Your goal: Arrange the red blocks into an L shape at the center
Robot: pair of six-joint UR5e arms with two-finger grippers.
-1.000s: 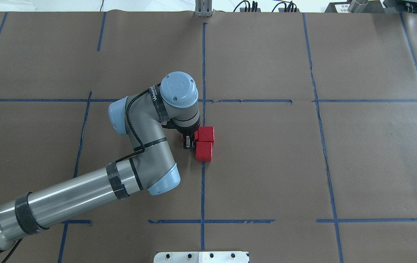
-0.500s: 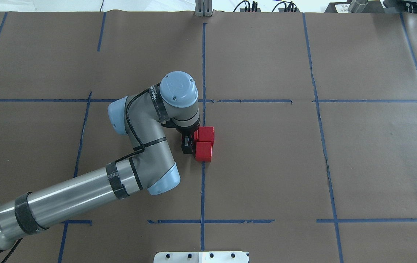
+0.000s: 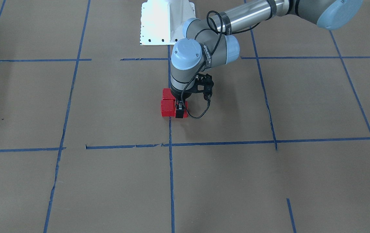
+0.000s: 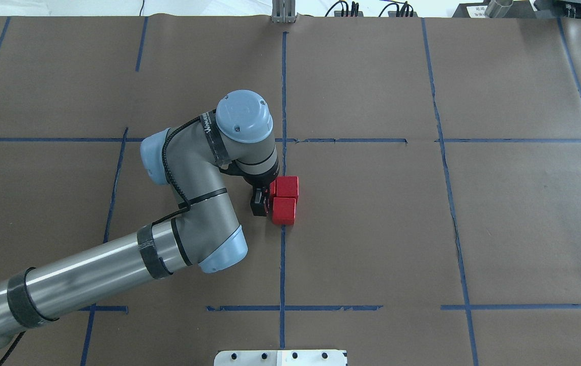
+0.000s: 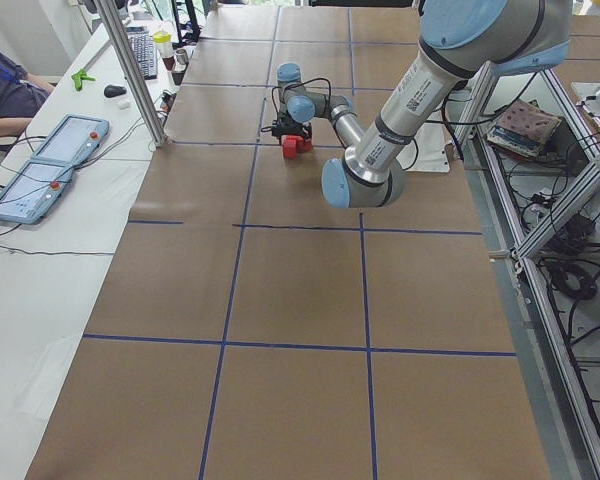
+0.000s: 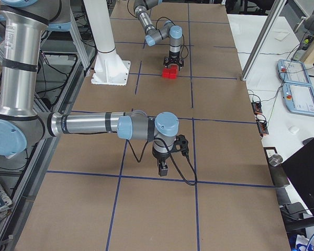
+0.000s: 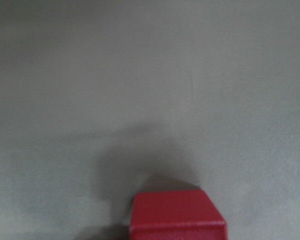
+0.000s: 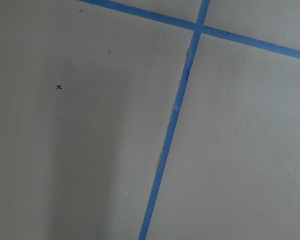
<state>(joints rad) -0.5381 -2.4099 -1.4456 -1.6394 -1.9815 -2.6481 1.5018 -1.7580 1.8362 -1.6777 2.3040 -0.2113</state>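
Note:
Three red blocks sit together at the center (image 4: 351,213), on the blue tape line (image 4: 283,254). Two show fully in the overhead view, a far one (image 4: 287,186) and a near one (image 4: 284,211). The third (image 4: 271,189) lies left of the far one, mostly hidden under my left gripper (image 4: 260,199). In the front-facing view the group (image 3: 167,108) forms an L beside the left gripper (image 3: 181,110). The left wrist view shows a red block (image 7: 177,216) at its bottom edge. The left gripper looks open, just above that block. My right gripper (image 6: 162,168) shows only in the right exterior view, so I cannot tell its state.
The white robot base (image 3: 162,22) stands at the table's near edge. Blue tape lines (image 4: 443,142) divide the brown paper. Operator tablets (image 5: 40,170) and cables lie on a side table. The right arm (image 6: 94,124) hovers over a tape crossing far from the blocks.
The left gripper's jaws look to have opened around the third block, and the left arm has lifted slightly. The three blocks have stayed in place.

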